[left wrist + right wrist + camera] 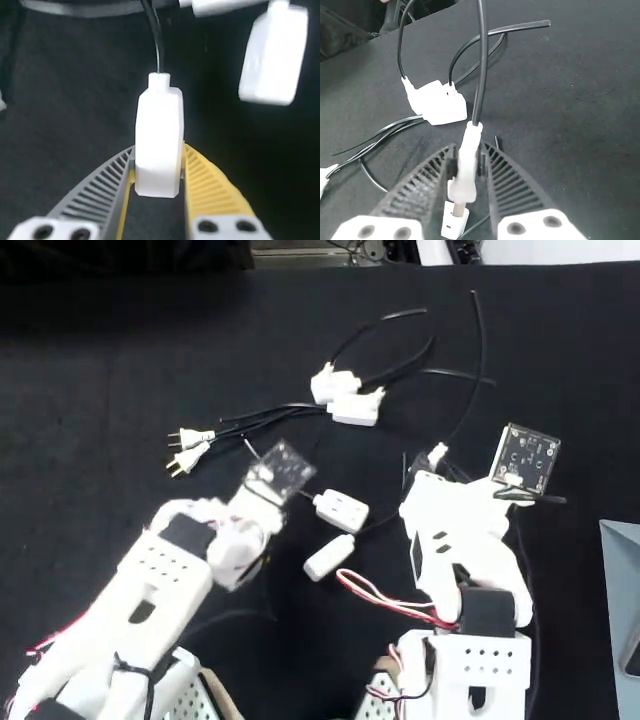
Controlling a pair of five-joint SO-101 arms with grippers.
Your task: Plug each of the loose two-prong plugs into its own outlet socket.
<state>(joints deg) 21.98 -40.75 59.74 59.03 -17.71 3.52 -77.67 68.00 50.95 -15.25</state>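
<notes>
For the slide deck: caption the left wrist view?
Left pincer shut on a white block with black cord; second white block beyond.

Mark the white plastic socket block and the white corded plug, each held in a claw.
white plastic socket block (159, 145): left wrist view, middle of its face.
white corded plug (466, 167): right wrist view, middle of its body.

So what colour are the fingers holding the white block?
One finger is grey, the other yellow, gripping the white block; clearest in the left wrist view.
</notes>
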